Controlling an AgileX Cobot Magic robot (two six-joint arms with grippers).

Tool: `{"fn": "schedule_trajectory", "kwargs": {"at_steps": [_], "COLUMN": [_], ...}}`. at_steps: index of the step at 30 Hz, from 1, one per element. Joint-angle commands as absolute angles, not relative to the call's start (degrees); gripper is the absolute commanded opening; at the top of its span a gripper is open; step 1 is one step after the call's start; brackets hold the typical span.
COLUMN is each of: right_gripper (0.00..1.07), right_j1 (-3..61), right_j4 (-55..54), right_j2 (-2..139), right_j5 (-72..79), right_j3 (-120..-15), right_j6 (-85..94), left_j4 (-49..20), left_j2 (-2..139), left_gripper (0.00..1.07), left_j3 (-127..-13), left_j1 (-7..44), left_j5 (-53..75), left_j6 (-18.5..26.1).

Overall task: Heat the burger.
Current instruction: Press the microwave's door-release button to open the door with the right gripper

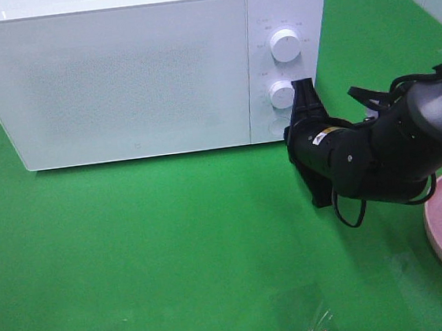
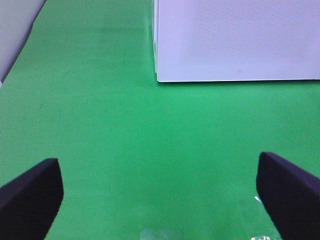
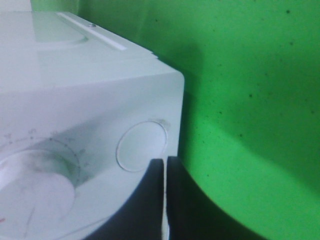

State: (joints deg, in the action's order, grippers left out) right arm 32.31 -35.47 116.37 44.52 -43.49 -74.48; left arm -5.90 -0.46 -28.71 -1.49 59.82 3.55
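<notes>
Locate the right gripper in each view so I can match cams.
Exterior high: right gripper right of centre, tips at the microwave control panel beside the lower knob.
Left wrist: not in it.
Right wrist: foreground, shut, tips next to the panel's round button.
Shared landmark: the white microwave, in all three views.

The right arm (image 1: 393, 147) enters at the right edge of the high view and reaches left and up-frame, ending right of centre. A cable loops beneath its black wrist. The right claw (image 1: 302, 87) (image 3: 165, 165) has its fingers pressed together, with only a thin seam between them. The left claw (image 2: 157, 165) is spread wide, its fingers (image 2: 30, 200) sitting in the lower corners of its wrist view.
</notes>
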Motion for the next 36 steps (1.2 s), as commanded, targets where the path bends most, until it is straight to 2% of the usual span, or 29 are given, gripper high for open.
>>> {"fn": "schedule_trajectory", "kwargs": {"at_steps": [1, 13, 24, 36], "right_gripper": [0.0, 0.0, 0.0, 0.0], "right_j1": [31.1, 30.7, 30.7, 30.7], "right_j4": [-34.9, -35.4, -40.0, -37.8], "right_j2": [117.3, 119.2, 121.9, 122.3], "right_j5": [44.1, 40.9, 45.3, 51.3], "right_j3": [-46.2, -50.2, -51.7, -53.6], "right_j6": [-74.8, -76.5, -75.9, -77.4], "left_j4": [-6.5, -6.6, -6.6, -6.6], "left_j2": [-1.4, -1.4, -1.4, -1.4], "left_gripper": [0.98, 0.98, 0.98, 0.98], "left_j3": [-28.6, -28.6, -28.6, -28.6], "left_j1": [-1.5, -1.5, -1.5, -1.5], "left_j5": [59.7, 59.7, 59.7, 59.7], "left_j6": [3.6, 3.6, 3.6, 3.6]}}
